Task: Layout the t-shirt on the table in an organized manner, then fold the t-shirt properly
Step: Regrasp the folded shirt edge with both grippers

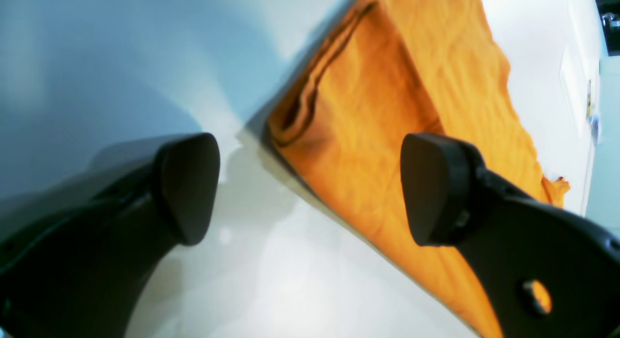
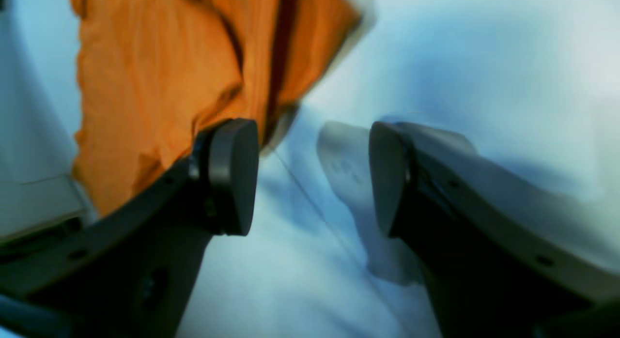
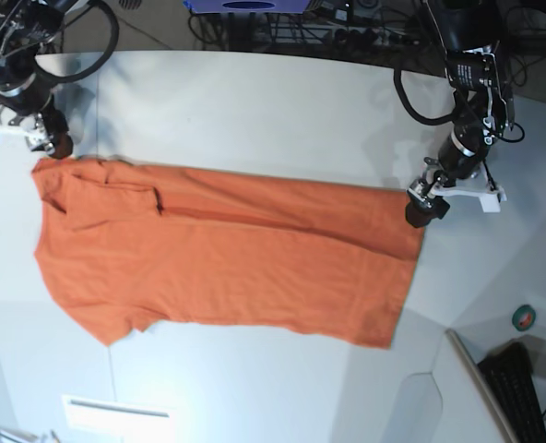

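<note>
Item: the t-shirt (image 3: 227, 258), solid orange, is lying spread on the white counter (image 3: 255, 101), its long axis running across the base view from collar end at that view's left to hem at its right; one long edge is already doubled over as a narrow band along the far side, with a sleeve folded inward near the collar end. Item: the left end effector (image 3: 422, 209) is hovering at the hem's far corner, at the base view's right; in its wrist view its jaws are standing wide apart, empty, with the folded edge of the cloth lying between and just beyond them. Item: the right end effector (image 3: 52, 140) is hovering at the shoulder corner, at the base view's left; its jaws are likewise standing apart, holding nothing, the cloth lying just beside one pad. Each arm is sitting nearest its own end of the garment, so the coming grasp probably calls for both closing on these two far corners together.
</note>
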